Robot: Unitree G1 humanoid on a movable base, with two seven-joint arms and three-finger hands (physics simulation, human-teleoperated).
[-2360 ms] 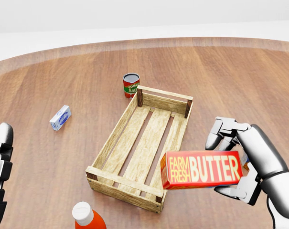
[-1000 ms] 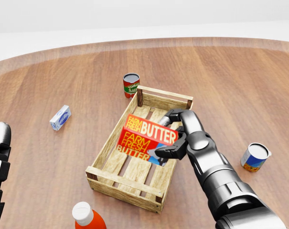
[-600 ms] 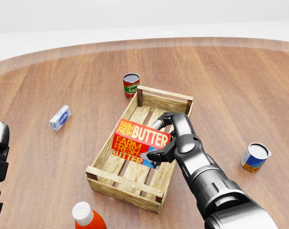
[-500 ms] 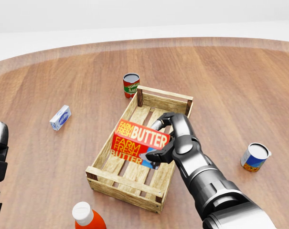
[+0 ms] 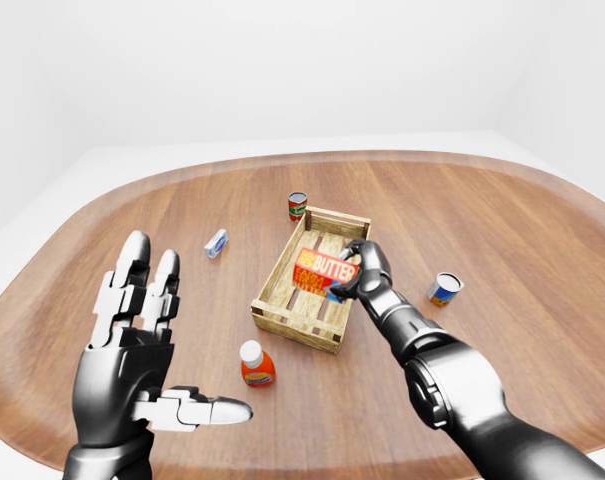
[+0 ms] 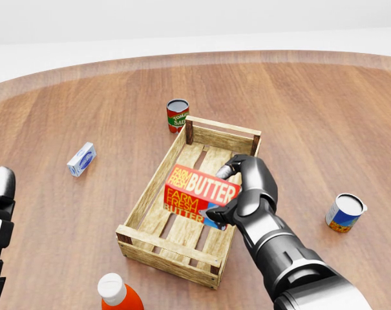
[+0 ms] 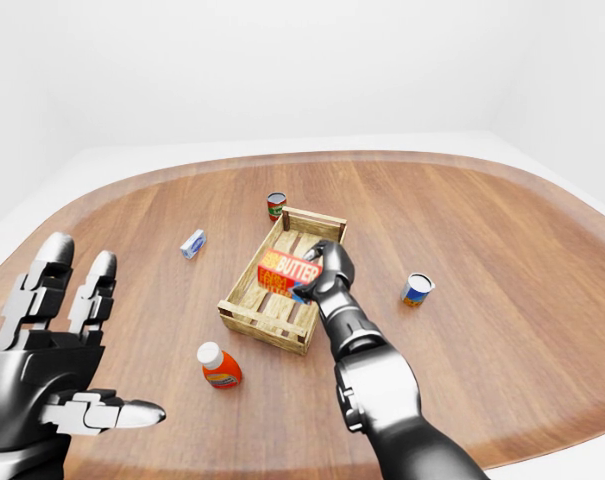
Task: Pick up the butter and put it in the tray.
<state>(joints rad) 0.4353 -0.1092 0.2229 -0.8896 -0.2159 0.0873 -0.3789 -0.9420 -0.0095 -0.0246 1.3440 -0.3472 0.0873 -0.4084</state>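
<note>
2 eye views are showing the left hand [image 5: 132,375] whole, nearest the camera at the lower left, fingers spread wide and thumb pointing right, gripping nothing; the head view is catching only a sliver of it at the left edge. Just beyond, an orange bottle [image 5: 254,366] with a white cap is standing on the wooden table [image 5: 542,280]. The right hand [image 6: 247,194] is reaching over the tray [image 6: 158,183], a slatted wooden crate, with its fingers wrapped around the butter [image 6: 198,194], which is sitting tilted inside the crate above the slats. The head view is making the box's lettering readable. To the right of the crate, a blue can [image 6: 344,213] is resting alone. Farther off, a small blue-and-white carton [image 6: 81,159] is lying at left, and a red can [image 6: 177,115] is standing just beyond the crate's far corner.
</note>
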